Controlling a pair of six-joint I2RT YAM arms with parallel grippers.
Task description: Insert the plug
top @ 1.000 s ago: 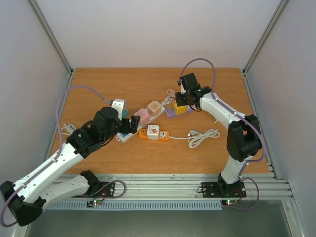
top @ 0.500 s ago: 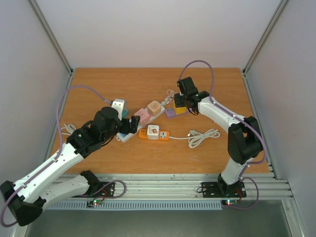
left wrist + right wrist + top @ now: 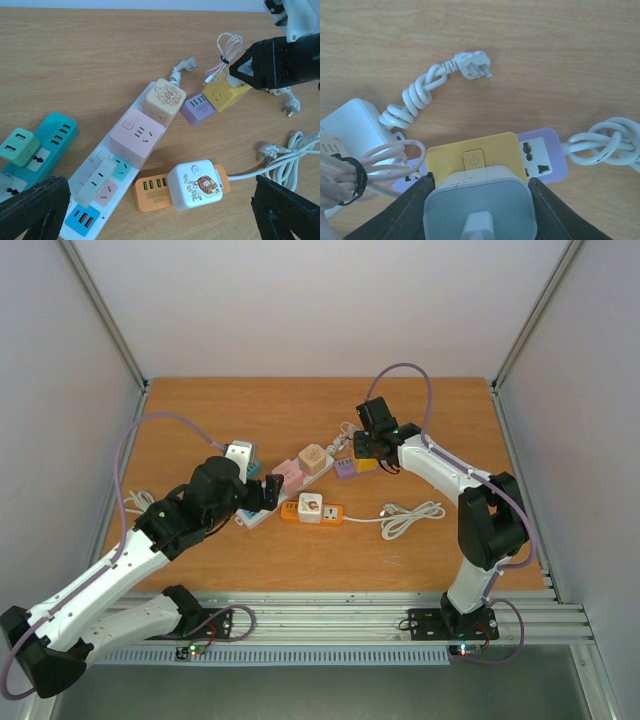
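Note:
My right gripper (image 3: 480,200) is shut on a white charger plug (image 3: 480,207) that has a white cable in its back. The plug hangs just over the near edge of a yellow cube socket (image 3: 475,152), which sits on a purple power strip (image 3: 542,155); I cannot tell whether they touch. From above, the right gripper (image 3: 367,443) covers most of the yellow cube (image 3: 366,465). My left gripper (image 3: 161,207) is open and hovers over the other strips, holding nothing. It stands at centre left (image 3: 268,492) in the top view.
A long white strip (image 3: 107,172) carries a pink cube (image 3: 137,140) and a cream cube (image 3: 164,98). An orange strip (image 3: 152,192) holds a white tiger cube (image 3: 197,185). A teal strip (image 3: 47,137) lies left. Loose white cords (image 3: 415,97) and a bundled cable (image 3: 412,515) lie around.
The right gripper has barely moved with the white plug, still over the yellow cube. The left arm has not moved.

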